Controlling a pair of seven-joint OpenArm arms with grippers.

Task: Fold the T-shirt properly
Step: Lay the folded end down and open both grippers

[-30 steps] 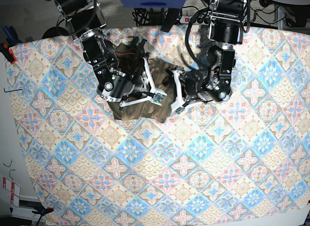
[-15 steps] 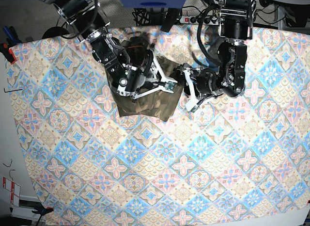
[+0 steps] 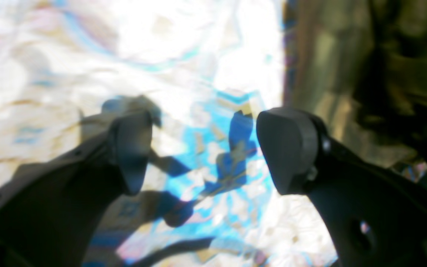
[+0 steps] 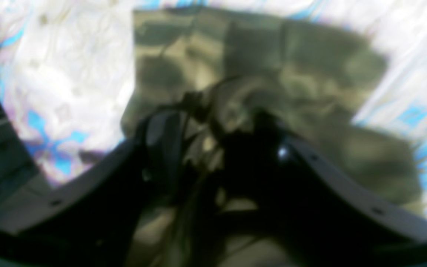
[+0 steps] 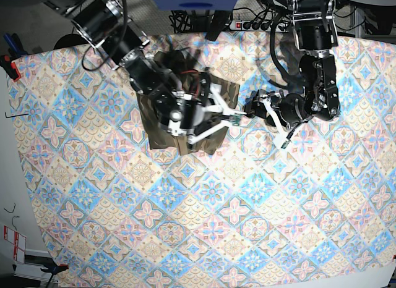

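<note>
The camouflage T-shirt [image 5: 153, 126] lies as a folded bundle on the tablecloth at the upper middle of the base view. My right gripper [image 5: 209, 115] hovers low over its right half. In the blurred right wrist view its jaws [image 4: 213, 148] stand apart above the olive and tan cloth [image 4: 310, 63], and a raised fold sits just beyond them. My left gripper [image 5: 255, 109] is beside the shirt's right edge, off the cloth. It is open [image 3: 209, 152] with only patterned tablecloth between the fingers, and the T-shirt [image 3: 347, 66] fills the upper right of that view.
The blue, pink and cream tablecloth [image 5: 235, 226] covers the whole table. Cables and a power strip [image 5: 247, 22] lie past its far edge. The table's left edge [image 5: 12, 195] has small clamps and tags beside it.
Both arms swung to the right of the base view. The right gripper went from shut to jaws apart over the shirt. The left gripper opened wider and drew away from the shirt's edge.
</note>
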